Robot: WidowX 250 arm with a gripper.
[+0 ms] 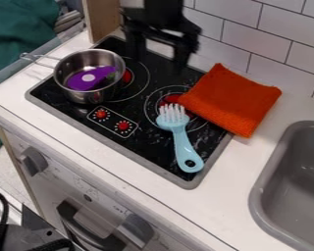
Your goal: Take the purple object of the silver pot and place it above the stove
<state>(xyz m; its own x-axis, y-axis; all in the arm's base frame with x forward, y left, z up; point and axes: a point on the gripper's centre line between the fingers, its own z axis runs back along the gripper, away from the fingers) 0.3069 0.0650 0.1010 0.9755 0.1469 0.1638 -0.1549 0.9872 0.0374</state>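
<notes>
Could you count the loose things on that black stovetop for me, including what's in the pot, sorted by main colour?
Silver: 1 (round metal pot)
Purple: 1 (flat object with a white spot, in the pot; a greenish patch beside it is unclear, so not counted)
Light blue: 1 (plastic brush)
Orange: 1 (fabric cloth, partly on the stovetop)
Total: 4

White counter, black stove; on the stove, silver pot, light-blue brush and orange cloth
</notes>
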